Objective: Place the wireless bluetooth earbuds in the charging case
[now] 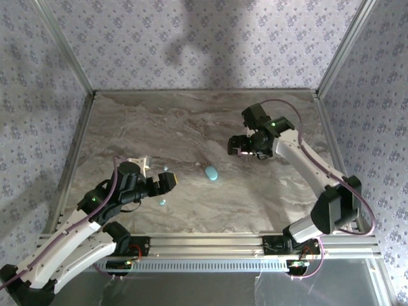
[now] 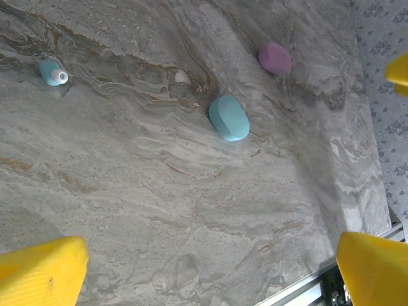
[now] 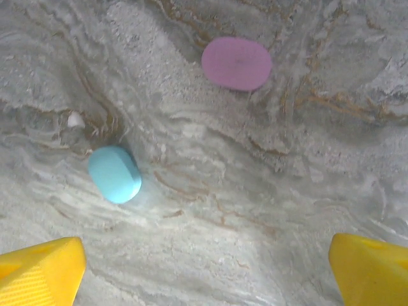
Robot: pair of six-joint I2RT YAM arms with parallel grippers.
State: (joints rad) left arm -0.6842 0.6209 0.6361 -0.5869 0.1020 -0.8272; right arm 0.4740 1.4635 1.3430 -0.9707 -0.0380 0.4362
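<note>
A light blue earbud [image 2: 52, 72] with a white tip lies on the marble table [image 2: 191, 210]. A tiny pale mark in the marble shows just beyond the closed blue oval charging case [image 2: 229, 117]. The closed pink oval case [image 2: 275, 58] lies farther off. In the top view two blue earbuds [image 1: 166, 168] [image 1: 162, 202] lie near my left gripper [image 1: 158, 175], left of the blue case [image 1: 211, 173]. My left gripper [image 2: 210, 268] is open and holds nothing. My right gripper [image 3: 205, 271] hangs open above bare marble, with the pink case [image 3: 236, 63], blue case [image 3: 115, 173] and pale mark [image 3: 75, 119] ahead of it.
Patterned fabric walls on metal posts [image 1: 75, 64] enclose the table on three sides. An aluminium rail [image 1: 210, 242] runs along the near edge between the arm bases. The right arm [image 1: 306, 166] reaches in from the near right corner.
</note>
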